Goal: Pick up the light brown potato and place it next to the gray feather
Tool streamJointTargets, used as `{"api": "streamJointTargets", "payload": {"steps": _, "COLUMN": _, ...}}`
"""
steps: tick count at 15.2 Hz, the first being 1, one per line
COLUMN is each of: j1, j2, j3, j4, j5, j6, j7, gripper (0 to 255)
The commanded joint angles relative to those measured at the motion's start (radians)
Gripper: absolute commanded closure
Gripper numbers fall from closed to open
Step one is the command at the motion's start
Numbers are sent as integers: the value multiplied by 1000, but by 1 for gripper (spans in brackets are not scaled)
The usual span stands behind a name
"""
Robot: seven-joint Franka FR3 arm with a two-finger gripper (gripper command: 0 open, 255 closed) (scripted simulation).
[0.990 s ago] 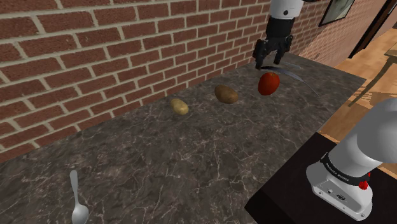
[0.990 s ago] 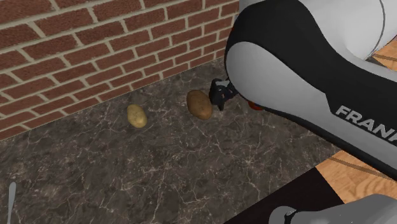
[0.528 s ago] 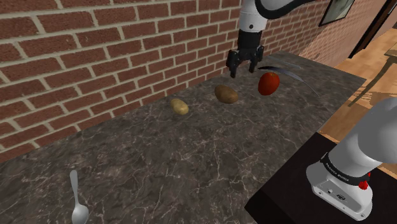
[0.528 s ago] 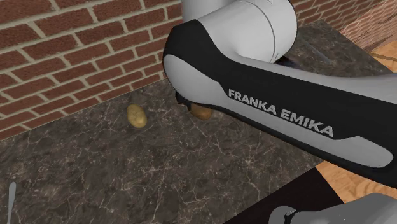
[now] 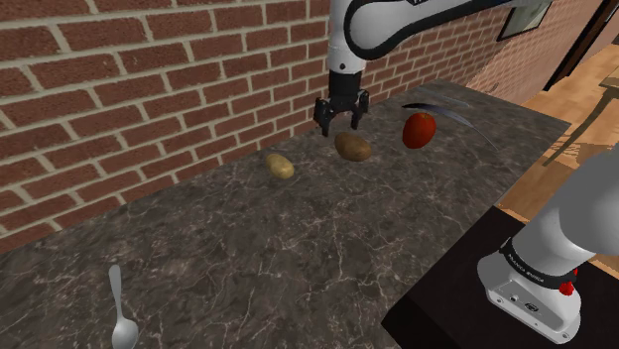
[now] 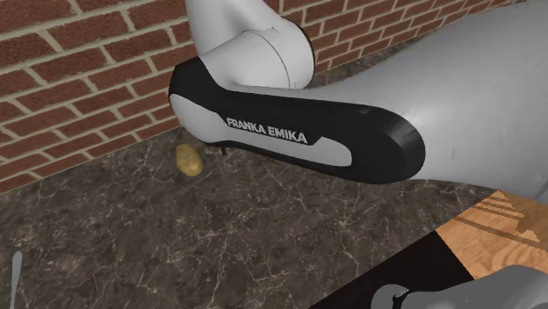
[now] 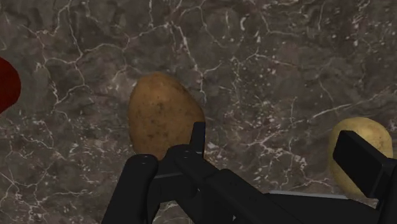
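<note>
Shoulder view: the gripper [image 5: 337,127], jaws spread apart, hangs just left of the brown potato [image 5: 352,147], which lies on the counter [image 5: 298,248] between a yellower potato [image 5: 281,166] at left and a red fruit [image 5: 419,130] and feather [image 5: 451,112] at right.

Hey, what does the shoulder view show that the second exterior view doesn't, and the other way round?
Shoulder view's extras: the open end effector close by the darker potato, plus the red fruit with the gray feather behind it. Second exterior view's extra: the FRANKA EMIKA lettering on the arm. Both share the pale potato, the spoon, the brick wall and the marbled counter.
</note>
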State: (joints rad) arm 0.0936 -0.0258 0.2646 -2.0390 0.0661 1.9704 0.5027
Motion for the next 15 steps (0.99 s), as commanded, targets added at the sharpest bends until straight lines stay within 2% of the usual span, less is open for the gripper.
{"api": "streamJointTargets", "payload": {"steps": 1, "j1": 14, "j2": 81, "j3": 15, "j4": 71, "j5": -14, "j6": 7, "j7": 36, "gripper": 0}}
{"api": "streamJointTargets", "payload": {"steps": 8, "j1": 75, "j2": 356, "j3": 35, "j4": 322, "j5": -76, "j6": 17, "j7": 129, "gripper": 0}}
{"api": "streamJointTargets", "payload": {"steps": 14, "j1": 149, "j2": 606, "j3": 29, "j4": 609, "j5": -123, "j6": -29, "j7": 186, "gripper": 0}}
{"api": "streamJointTargets", "payload": {"steps": 15, "j1": 149, "j2": 609, "j3": 28, "j4": 600, "j5": -123, "j6": -18, "j7": 187, "gripper": 0}}
